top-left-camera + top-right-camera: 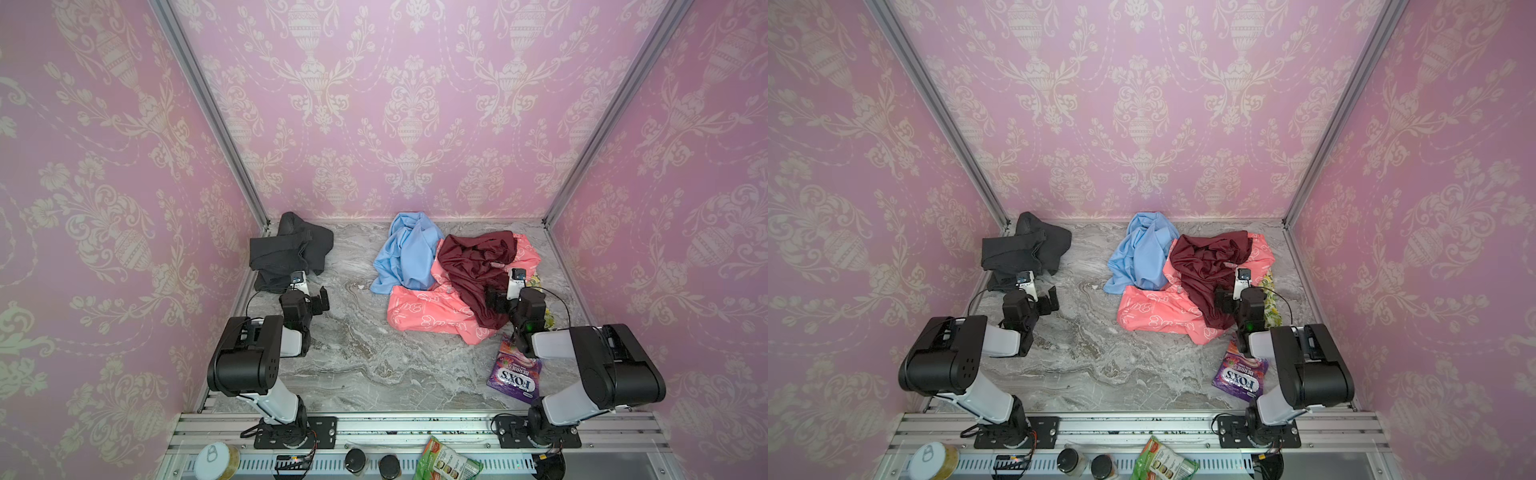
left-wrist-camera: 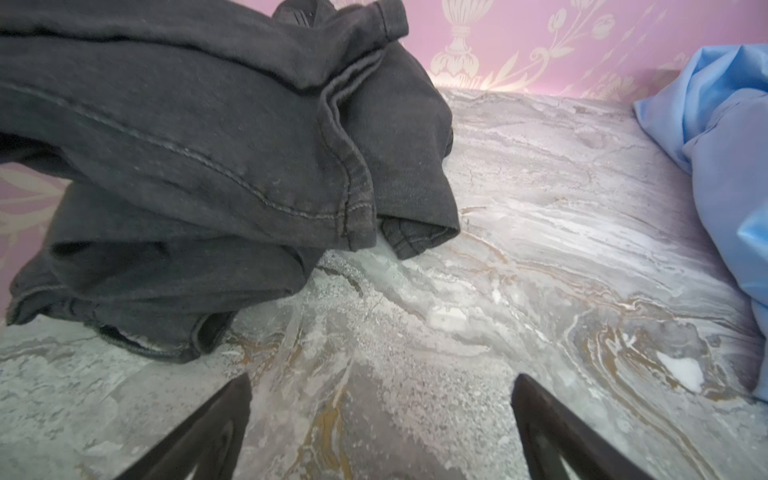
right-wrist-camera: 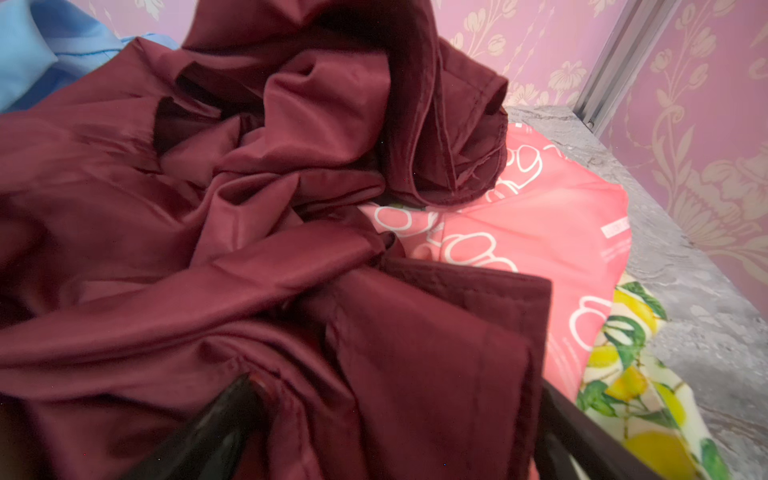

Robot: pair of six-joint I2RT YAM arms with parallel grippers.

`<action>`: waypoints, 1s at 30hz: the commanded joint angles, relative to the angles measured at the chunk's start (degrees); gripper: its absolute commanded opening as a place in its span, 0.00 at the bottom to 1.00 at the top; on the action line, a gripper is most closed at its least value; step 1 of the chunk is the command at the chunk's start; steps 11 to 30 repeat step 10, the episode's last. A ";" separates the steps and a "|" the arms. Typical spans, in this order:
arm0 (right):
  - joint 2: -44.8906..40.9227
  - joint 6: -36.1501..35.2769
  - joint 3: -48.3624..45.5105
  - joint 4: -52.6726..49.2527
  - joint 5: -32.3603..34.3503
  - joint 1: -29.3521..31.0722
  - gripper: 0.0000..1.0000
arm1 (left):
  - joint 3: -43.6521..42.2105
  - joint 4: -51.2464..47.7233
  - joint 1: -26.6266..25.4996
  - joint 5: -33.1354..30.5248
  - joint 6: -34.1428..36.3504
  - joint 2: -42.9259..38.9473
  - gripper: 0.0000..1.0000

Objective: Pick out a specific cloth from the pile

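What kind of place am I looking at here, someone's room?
Probably a small robot test booth dressed up as a room: pink wallpaper on panels in a metal frame, a left arm and right arm bolted to a rail, and a marble-look tabletop holding a heap of clothes.

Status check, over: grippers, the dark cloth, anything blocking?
Both open, empty: left gripper over bare table beside dark cloth, right gripper over maroon cloth. Dark cloth apart from pile, far left corner. Nothing blocking.

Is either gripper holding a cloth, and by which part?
Nothing is held. The left gripper is open over the table; the right gripper is open at the maroon cloth.
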 commanded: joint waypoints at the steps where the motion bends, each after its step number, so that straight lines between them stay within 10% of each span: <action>1: 0.73 -0.13 -1.52 5.85 -0.42 0.72 1.00 | -1.13 5.00 -0.28 -1.74 2.10 0.31 0.99; 30: 0.46 1.04 0.08 2.11 -5.15 -1.43 1.00 | -0.56 3.84 -0.32 -1.00 2.36 0.33 0.99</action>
